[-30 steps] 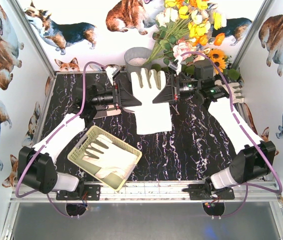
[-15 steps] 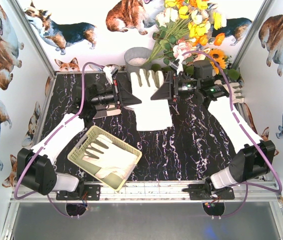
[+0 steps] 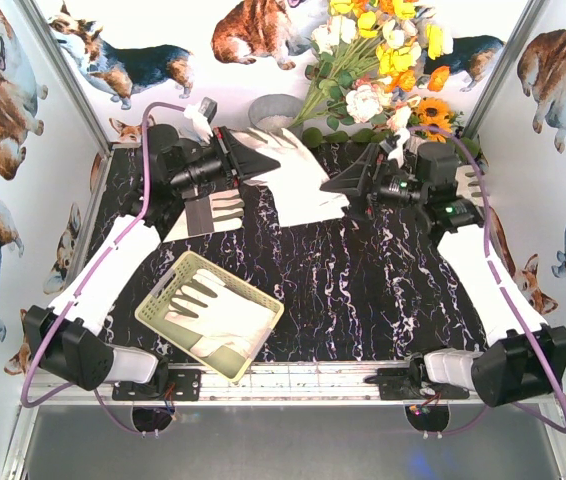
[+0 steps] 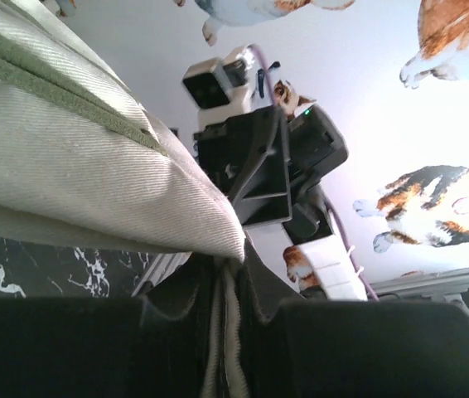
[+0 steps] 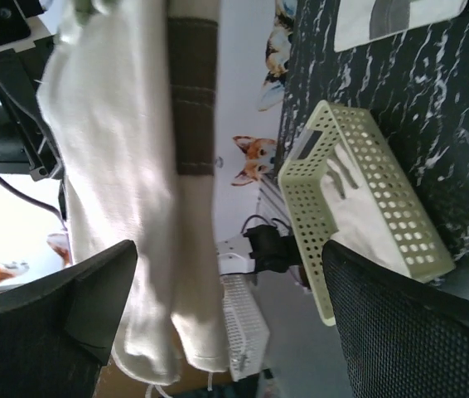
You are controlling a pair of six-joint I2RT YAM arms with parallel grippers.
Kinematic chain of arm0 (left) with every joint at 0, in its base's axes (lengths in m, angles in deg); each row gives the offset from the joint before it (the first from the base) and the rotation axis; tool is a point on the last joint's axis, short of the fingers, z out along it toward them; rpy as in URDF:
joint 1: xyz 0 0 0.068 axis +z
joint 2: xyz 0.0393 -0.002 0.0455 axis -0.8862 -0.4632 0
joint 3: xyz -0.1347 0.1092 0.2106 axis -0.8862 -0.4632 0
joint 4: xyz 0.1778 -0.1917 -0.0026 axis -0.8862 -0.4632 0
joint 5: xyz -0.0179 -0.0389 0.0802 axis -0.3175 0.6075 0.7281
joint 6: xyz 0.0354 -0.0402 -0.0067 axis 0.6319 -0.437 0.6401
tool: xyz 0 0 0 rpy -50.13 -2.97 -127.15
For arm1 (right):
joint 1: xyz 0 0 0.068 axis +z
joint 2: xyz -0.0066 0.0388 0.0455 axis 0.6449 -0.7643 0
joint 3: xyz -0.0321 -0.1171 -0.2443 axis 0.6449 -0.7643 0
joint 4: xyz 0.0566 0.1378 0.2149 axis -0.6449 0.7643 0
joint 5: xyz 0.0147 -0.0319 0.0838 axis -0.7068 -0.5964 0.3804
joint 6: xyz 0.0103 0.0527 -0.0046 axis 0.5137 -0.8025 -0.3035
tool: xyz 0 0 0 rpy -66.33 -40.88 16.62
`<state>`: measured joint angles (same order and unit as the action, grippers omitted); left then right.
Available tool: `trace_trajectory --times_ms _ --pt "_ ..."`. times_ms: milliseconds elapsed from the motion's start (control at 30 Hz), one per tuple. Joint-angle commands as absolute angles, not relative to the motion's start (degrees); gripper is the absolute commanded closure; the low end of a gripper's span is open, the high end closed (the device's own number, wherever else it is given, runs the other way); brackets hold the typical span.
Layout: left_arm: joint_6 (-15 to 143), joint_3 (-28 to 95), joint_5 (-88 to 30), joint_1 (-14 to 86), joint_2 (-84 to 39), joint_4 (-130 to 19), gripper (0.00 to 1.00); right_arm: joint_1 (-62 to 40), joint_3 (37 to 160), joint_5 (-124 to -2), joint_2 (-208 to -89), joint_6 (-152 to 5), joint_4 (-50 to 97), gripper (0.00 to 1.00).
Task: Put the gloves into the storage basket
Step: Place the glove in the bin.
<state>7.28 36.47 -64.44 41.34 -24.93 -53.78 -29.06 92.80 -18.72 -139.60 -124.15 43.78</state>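
My left gripper (image 3: pixel 251 160) is shut on the edge of a cream glove (image 3: pixel 288 178), which hangs slanting above the back of the table. In the left wrist view its fabric (image 4: pixel 94 182) is pinched thin between the jaws of the left gripper (image 4: pixel 226 319). My right gripper (image 3: pixel 341 181) stands open just right of that glove, touching nothing. In the right wrist view the held glove (image 5: pixel 118 166) hangs between and beyond the wide-apart fingers (image 5: pixel 408 323). The pale yellow-green storage basket (image 3: pixel 163 295) sits at the near left with gloves (image 3: pixel 218 318) lying in it.
Another glove with grey patches (image 3: pixel 211 212) lies on the black marbled table under the left arm. One more glove (image 3: pixel 473 182) lies at the right edge behind the right arm. A grey bucket (image 3: pixel 273 104) and a bunch of flowers (image 3: pixel 383 60) stand at the back.
The right gripper has opened, let go of the glove and drawn back to the right. The left arm has swung up and back, carrying the glove with it.
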Motion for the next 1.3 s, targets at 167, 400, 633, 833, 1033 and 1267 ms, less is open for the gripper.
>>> trace_trajectory --times_ms 167,400,633,833,1033,1267 --pt "4.8 42.4 -63.7 39.3 -27.9 -52.8 1.00 -25.7 84.6 -19.0 -136.0 -155.0 16.3 0.11" --pt "3.2 43.9 -67.4 37.7 -29.2 -50.4 1.00 -25.2 84.0 -20.7 -137.3 -162.6 4.9 0.15" --pt "0.4 44.4 -73.4 37.0 -29.4 -46.9 1.00 -25.2 86.2 -19.6 -139.3 -163.5 3.0 0.20" --pt "-4.2 42.1 -74.8 36.9 -27.9 -42.1 1.00 -25.2 84.8 -20.4 -140.0 -164.8 -2.8 0.25" --pt "-2.9 41.1 -75.4 36.9 -27.0 -44.1 1.00 -25.3 85.2 -20.4 -139.6 -165.5 -5.2 0.35" --pt "1.7 40.5 -75.1 36.7 -25.8 -49.7 1.00 -26.2 84.1 -23.1 -138.2 -160.2 -3.6 0.60"
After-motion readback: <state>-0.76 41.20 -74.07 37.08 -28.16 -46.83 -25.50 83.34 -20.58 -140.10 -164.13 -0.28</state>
